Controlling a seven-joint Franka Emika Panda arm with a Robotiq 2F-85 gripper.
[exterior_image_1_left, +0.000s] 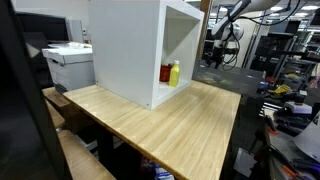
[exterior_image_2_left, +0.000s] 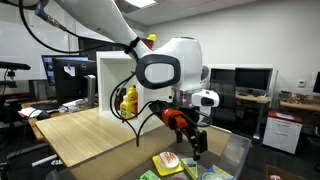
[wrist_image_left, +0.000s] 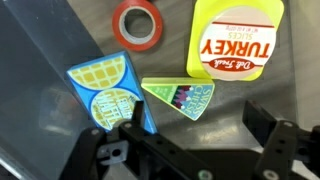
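In the wrist view my gripper (wrist_image_left: 200, 125) is open and empty, hanging over a clear-walled bin. Just beyond the fingertips lies a green Swiss cheese wedge (wrist_image_left: 182, 97). A blue waffle package (wrist_image_left: 106, 88) lies to its left, next to my left finger. A yellow turkey slices package (wrist_image_left: 238, 38) and a red tape roll (wrist_image_left: 137, 22) lie farther off. In an exterior view the gripper (exterior_image_2_left: 198, 147) hangs just above the bin (exterior_image_2_left: 232, 160), with the yellow package (exterior_image_2_left: 168, 161) below and beside it.
A wooden table (exterior_image_1_left: 190, 125) carries a white open cabinet (exterior_image_1_left: 125, 45) with a yellow bottle (exterior_image_1_left: 174, 73) and a red item inside; the bottle also shows in an exterior view (exterior_image_2_left: 129, 100). A printer (exterior_image_1_left: 68, 62) stands beside the table. Monitors and desks stand behind.
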